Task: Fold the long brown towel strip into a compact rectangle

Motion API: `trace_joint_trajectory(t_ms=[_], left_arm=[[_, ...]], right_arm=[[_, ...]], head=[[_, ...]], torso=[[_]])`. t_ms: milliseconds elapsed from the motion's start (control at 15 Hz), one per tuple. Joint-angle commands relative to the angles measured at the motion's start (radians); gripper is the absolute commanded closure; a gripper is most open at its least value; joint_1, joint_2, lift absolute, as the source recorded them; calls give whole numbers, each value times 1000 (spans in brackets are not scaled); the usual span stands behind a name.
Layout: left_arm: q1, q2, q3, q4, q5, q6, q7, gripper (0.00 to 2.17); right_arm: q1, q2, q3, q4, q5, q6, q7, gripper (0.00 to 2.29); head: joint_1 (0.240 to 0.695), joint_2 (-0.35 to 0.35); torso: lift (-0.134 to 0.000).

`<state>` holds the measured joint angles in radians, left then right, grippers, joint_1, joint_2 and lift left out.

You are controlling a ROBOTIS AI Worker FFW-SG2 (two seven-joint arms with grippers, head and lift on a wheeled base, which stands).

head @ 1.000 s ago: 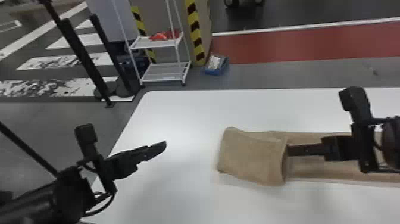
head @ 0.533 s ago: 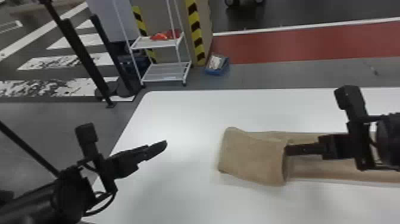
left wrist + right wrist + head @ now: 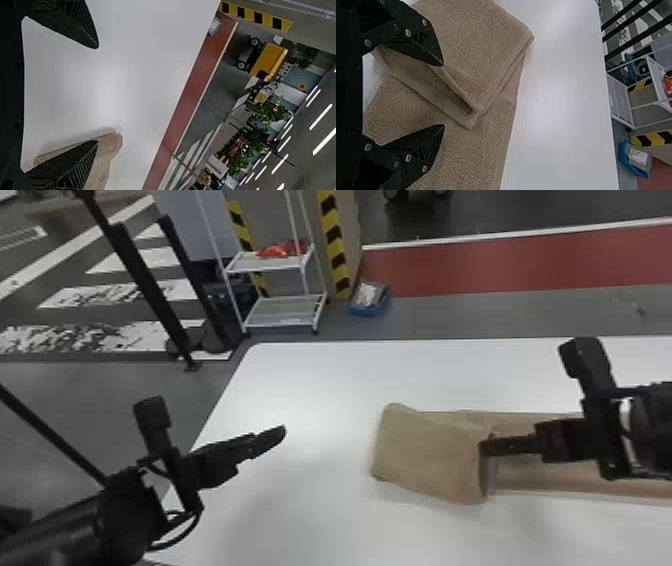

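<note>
The left arm comes in over the near left corner of the white surface [image 3: 310, 515]; its left pincer [image 3: 284, 431] hangs with fingers spread, well apart from the towel, pointing toward it and slightly toward the far edge.

Farther in, from the middle toward the right edge, lies the brown towel strip [image 3: 530, 477]. The near side of its folded end [image 3: 427, 455] slants out past the strip beneath. The right pincer [image 3: 443, 95] is much the nearer one, its fingers parted over the inner edge of that fold, one by the folded layers, the other above the single strip; I can't tell whether either touches.

From this pincer the folded end lies toward the left edge, while the unfolded length runs back under the arm toward the right edge. The long axis goes left to right, roughly parallel to the far edge. The next fold, I judge, should turn along that axis.
</note>
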<state>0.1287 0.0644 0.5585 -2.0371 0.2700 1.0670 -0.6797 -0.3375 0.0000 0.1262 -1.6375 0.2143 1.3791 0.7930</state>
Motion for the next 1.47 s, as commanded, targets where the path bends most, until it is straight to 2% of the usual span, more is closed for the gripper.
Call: trace_joint_trajectory(t_ms=[0,200,333,667,1200,1267,1400], left_arm=[[-1,0,-2,0,0,0,0,26],[-1,0,-3,0,-2,0,2,26],[-3,0,-3,0,-3,0,-1,26],[-3,0,-3,0,-3,3,-1,26],[0,-1,-2,-6,3,9,-3,26],[0,-1,-2,-6,5,9,-3,26],[2,-1,-2,-6,8,9,-3,26]], right_arm=[[0,1,1,4,0,-2,0,407],[-2,1,9,18,0,-30,-9,410],[-5,1,12,31,-3,-51,-9,508],[-6,1,26,45,-1,-76,-17,583],[-2,1,41,45,0,-70,-23,599],[-3,1,40,47,2,-73,-23,805],[-3,1,40,45,3,-70,-24,822]], head=[[695,284],[695,284],[695,284],[695,287],[695,290],[695,291],[695,291]], torso=[[-120],[-120],[-120],[-120],[-120],[-120],[-120]])
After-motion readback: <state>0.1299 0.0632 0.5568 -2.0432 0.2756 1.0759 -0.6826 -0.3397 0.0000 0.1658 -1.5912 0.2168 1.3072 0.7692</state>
